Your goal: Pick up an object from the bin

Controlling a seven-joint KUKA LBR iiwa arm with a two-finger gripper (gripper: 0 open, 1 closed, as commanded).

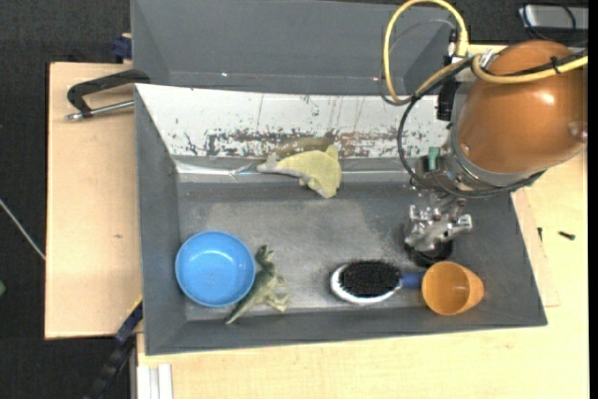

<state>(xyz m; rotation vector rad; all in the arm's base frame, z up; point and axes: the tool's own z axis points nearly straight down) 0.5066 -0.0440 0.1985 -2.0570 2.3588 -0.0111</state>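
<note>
View: camera view, looking down on grey metal bin [159, 201]; arm comes in from the right.
Arm: rounded orange cover [519, 117] w/ yellow and black cables at the wrist, above the bin's right end.
Gripper: metal gripper [437, 231] low over the floor at the right end of the bin.
Grip state: can't tell how far open it is. Nothing seen held. A dark patch right under it may be shadow or part of the tool.
Nearest things: orange cup [452, 288] on its side, just in front of the gripper by the front wall. Oval black brush [366, 281] w/ white rim beside the cup, its short blue handle pointing at the cup.
Likely pick (judgement): cup or brush handle, both close to the gripper and neither yet grasped.
Other things: blue bowl [215, 268] front left, green toy lizard [262, 290] touching its right side, yellow toy animal with fins at the back wall. All well apart from the gripper.
Doing it well (judgement): centre over one thing only before closing. Cup and handle sit v. close, so a sloppy approach could nudge both. Cup may roll, so grip across the rim or wall. Mind the front wall.
Writing/brands: none readable. Speckled rusty marks on the back wall aren't text.
</note>
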